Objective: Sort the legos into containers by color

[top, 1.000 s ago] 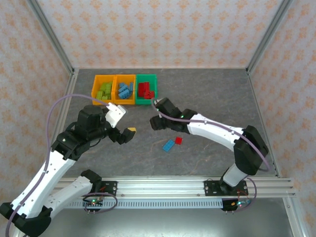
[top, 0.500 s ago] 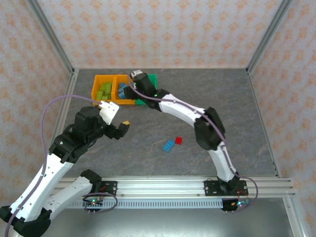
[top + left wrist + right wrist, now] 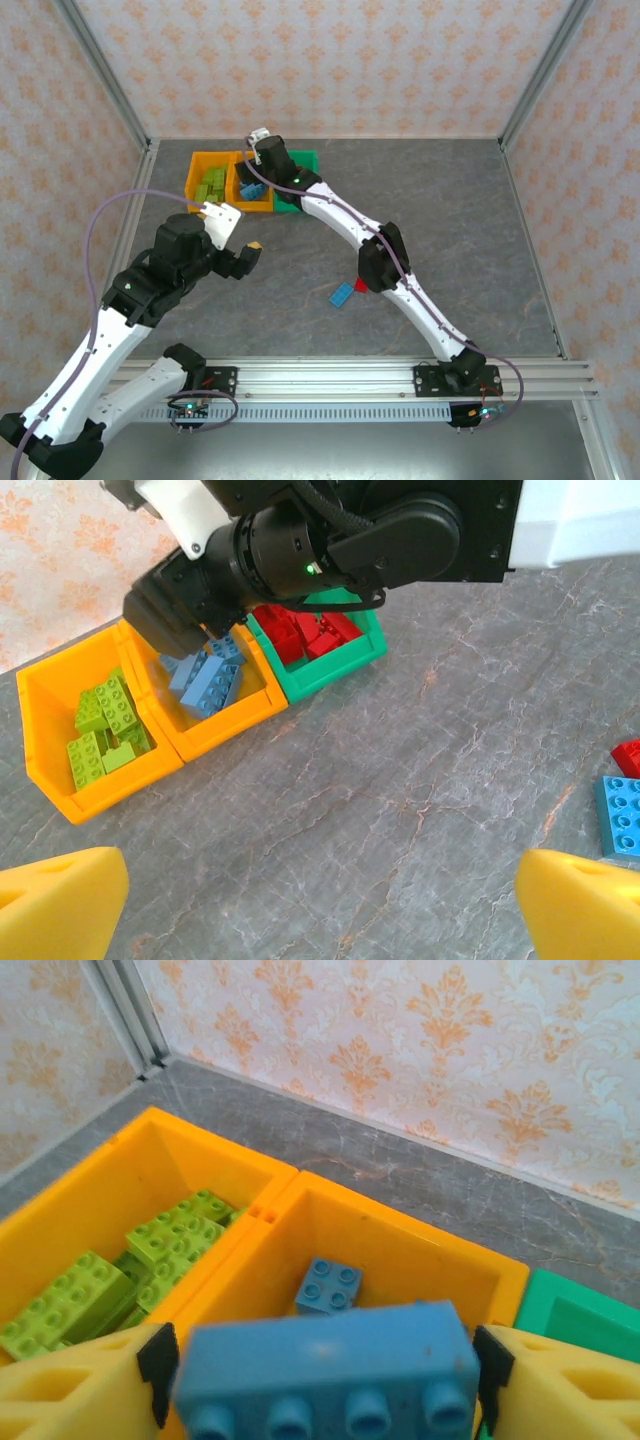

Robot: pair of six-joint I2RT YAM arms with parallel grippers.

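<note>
Presumably light and rigid, the blue lego (image 3: 322, 1360) sits endwise in our opening right tool (image 3: 262, 162) at eleven o'clock; left tool (image 3: 320, 900) released.

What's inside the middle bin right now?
Only blue legos, several loosely piled. The right gripper, letting go of a blue brick, hangs over the middle bin and covers part of its floor.

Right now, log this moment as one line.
right pincer: releasing blue lego over middle orange bin | left pincer: open, empty, above table | remaining: red lego, second blue lego on table
</note>
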